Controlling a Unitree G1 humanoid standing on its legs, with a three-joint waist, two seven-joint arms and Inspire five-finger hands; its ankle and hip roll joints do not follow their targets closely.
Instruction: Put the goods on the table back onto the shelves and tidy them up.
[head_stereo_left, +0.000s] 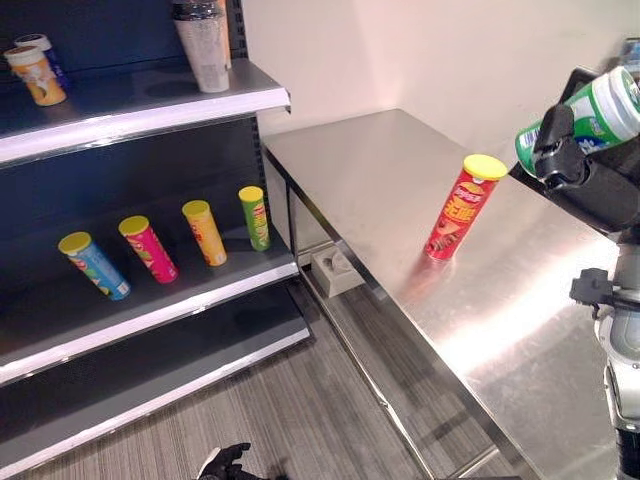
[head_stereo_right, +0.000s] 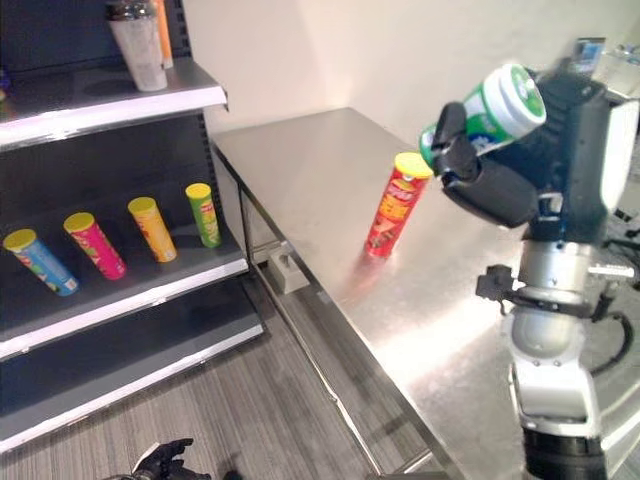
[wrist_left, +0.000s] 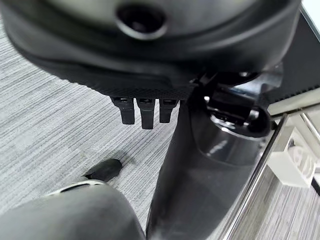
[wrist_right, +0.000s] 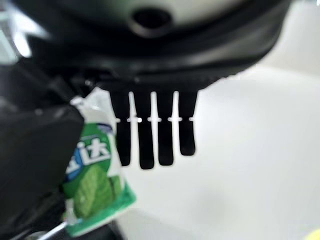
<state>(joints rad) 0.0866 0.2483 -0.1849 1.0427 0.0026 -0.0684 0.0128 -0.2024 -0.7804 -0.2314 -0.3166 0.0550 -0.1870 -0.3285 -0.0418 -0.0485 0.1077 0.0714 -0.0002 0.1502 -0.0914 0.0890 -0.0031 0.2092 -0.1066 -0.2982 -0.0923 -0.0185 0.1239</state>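
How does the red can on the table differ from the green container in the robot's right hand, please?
The red can stands upright on the steel table, untouched; the green container is tilted in the air, gripped by the right hand. The red can is tall and slim with a yellow lid; the green container is squat with a white lid. Both are round, lidded goods still off the shelves.

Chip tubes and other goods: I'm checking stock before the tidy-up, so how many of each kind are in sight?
Chip tubes on the middle shelf: 4
Chip tube on the table: 1
Green canister in the right hand: 1
Containers on the top shelf: 4
Total: 10
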